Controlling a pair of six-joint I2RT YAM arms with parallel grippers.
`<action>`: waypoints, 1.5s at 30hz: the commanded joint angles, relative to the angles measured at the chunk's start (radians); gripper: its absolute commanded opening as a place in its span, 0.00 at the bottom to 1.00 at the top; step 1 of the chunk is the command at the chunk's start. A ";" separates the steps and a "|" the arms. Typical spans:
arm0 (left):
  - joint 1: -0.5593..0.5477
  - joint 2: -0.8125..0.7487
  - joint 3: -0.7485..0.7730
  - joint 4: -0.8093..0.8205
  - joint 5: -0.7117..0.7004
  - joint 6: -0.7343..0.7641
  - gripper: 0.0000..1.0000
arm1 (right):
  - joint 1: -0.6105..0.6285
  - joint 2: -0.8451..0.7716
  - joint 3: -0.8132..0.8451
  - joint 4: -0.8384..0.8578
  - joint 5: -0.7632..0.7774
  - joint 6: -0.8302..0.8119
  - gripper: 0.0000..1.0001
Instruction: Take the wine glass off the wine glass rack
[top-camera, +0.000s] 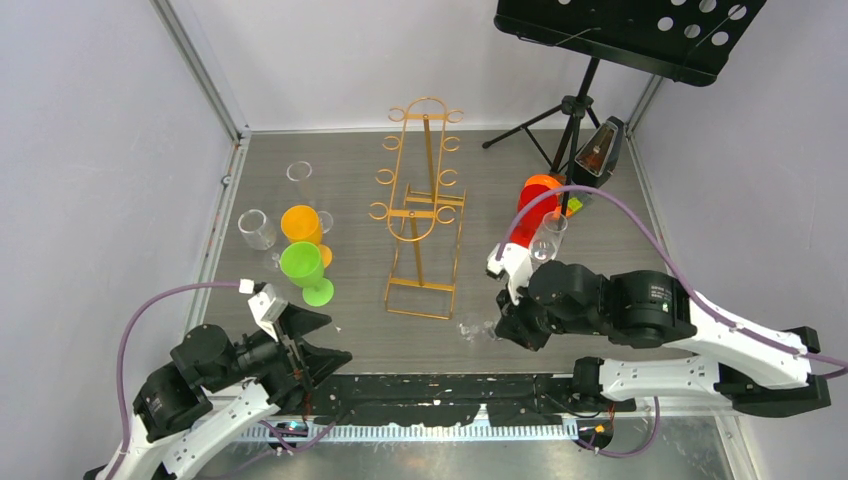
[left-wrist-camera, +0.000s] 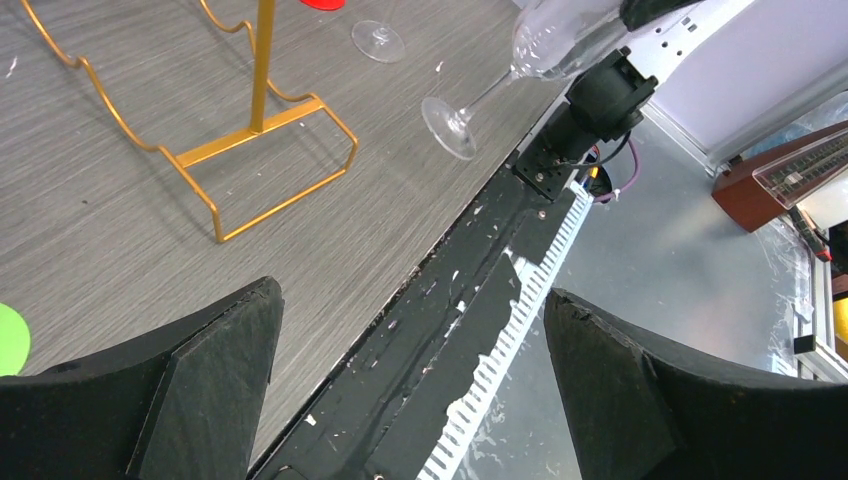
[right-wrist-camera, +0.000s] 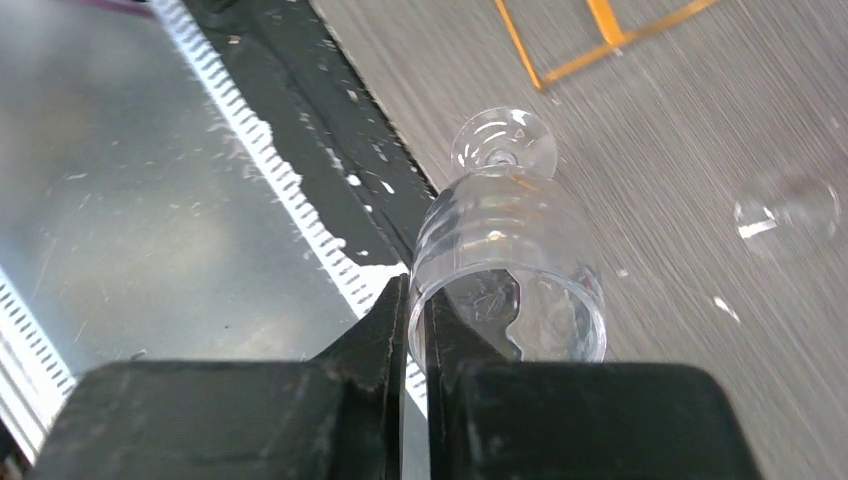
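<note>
The gold wire wine glass rack (top-camera: 424, 205) stands upright mid-table with nothing hanging on its hooks; its base (left-wrist-camera: 262, 128) shows in the left wrist view. My right gripper (right-wrist-camera: 418, 312) is shut on the rim of a clear wine glass (right-wrist-camera: 508, 250), one finger inside the bowl and one outside. The glass (top-camera: 474, 330) is off the rack, tilted, well above the table's near edge to the right of the rack; its stem and foot (left-wrist-camera: 452, 122) point toward the table. My left gripper (left-wrist-camera: 412, 325) stands wide open over the near edge, holding nothing.
Green (top-camera: 303, 267), orange (top-camera: 300, 224) and clear (top-camera: 256, 229) glasses stand left of the rack. Red and orange glasses (top-camera: 533, 208) and another clear one (top-camera: 547, 236) stand to the right. A black music stand (top-camera: 610, 40) and a metronome (top-camera: 600, 150) are at the back right.
</note>
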 joint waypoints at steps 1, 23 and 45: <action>0.002 -0.010 0.010 0.025 -0.008 0.018 1.00 | -0.090 0.004 0.043 -0.108 0.102 0.079 0.06; 0.002 -0.098 0.005 0.023 0.008 0.024 1.00 | -0.665 0.174 -0.085 0.002 -0.215 -0.143 0.06; 0.002 -0.102 0.006 0.018 0.006 0.024 1.00 | -0.725 0.270 -0.111 0.051 -0.171 -0.171 0.14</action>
